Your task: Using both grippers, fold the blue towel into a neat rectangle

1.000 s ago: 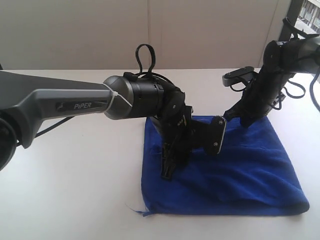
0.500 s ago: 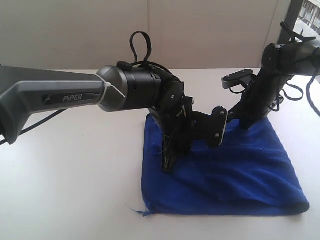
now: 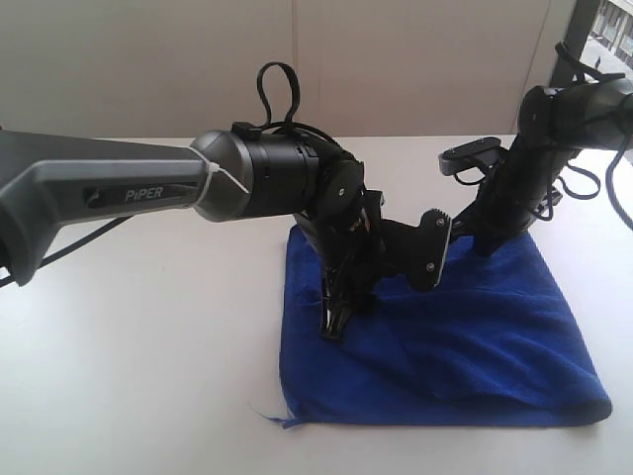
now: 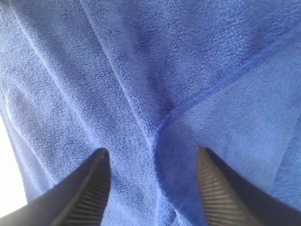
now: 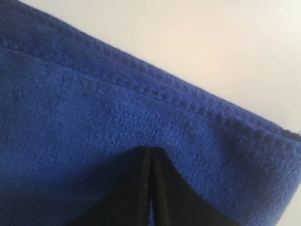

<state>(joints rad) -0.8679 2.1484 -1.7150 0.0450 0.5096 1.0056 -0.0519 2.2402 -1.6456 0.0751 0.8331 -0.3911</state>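
Note:
The blue towel (image 3: pixel 485 336) lies folded on the white table, its doubled fold along the near edge. My left gripper (image 3: pixel 330 325) points down at the towel's left part, open. In the left wrist view the left gripper (image 4: pixel 153 157) straddles a folded-over hem corner of the towel (image 4: pixel 141 70), with nothing pinched between its fingers. My right gripper (image 3: pixel 485 242) is at the towel's far edge. In the right wrist view the right gripper (image 5: pixel 151 151) is shut, its tips against the towel (image 5: pixel 70 103) just inside the hem, and no cloth shows between them.
The white table (image 3: pixel 148 376) surrounds the towel on all sides. A small pale label or thread (image 3: pixel 262 411) sticks out at the towel's near left corner. A pale wall stands behind the table. The left arm's grey link (image 3: pixel 109 193) crosses the left of the scene.
The left gripper's jaws have spread wide over the hem corner. The left arm rose slightly a second ago, then held. The right gripper stayed shut at the far edge.

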